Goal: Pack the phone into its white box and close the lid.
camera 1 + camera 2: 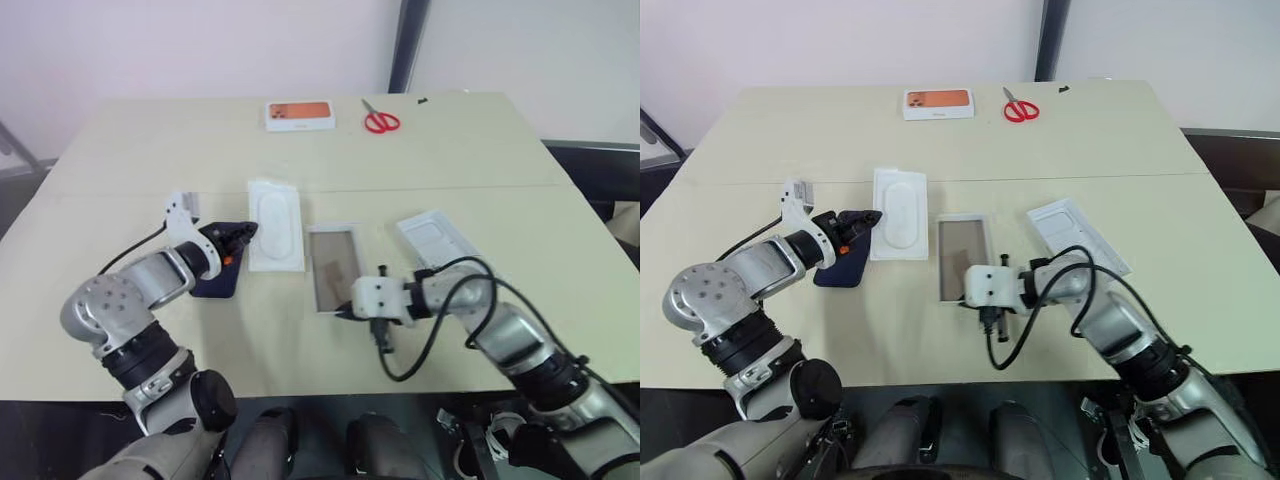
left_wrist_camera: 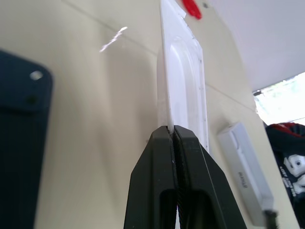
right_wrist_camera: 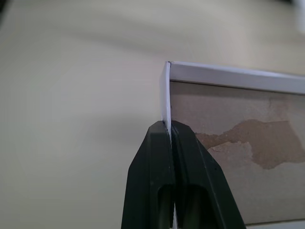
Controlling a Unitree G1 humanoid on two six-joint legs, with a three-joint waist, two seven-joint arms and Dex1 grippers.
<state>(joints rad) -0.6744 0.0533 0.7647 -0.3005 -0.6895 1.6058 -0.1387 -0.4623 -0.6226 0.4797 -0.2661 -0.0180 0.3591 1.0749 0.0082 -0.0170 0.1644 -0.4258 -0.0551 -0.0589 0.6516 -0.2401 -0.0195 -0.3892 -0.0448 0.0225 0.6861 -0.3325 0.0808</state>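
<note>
From my head cameras, the table (image 1: 120, 150) carries the white box (image 1: 333, 268) near its middle, tan floor showing. My right gripper (image 1: 345, 313) pinches the box's near wall. Left of the box lies a white insert card (image 1: 274, 225), and my left gripper (image 1: 243, 231) is clamped on that card's left edge. The phone (image 1: 217, 280) lies flat on the table just left of the card, partly under my left forearm. The lid (image 1: 438, 240) rests inside-up to the right of the box, apart from it. At the far edge sit a smaller white box with orange print (image 1: 299, 115) and red-handled scissors (image 1: 379, 119).

In my left wrist view, my black fingers (image 2: 157, 186) are pressed together on the thin edge of the insert card, the phone's dark back beside it and the smaller white box further off.

In my right wrist view, my fingers (image 3: 150, 181) are closed on the white box's thin wall at a corner, with the scuffed tan floor beyond.
</note>
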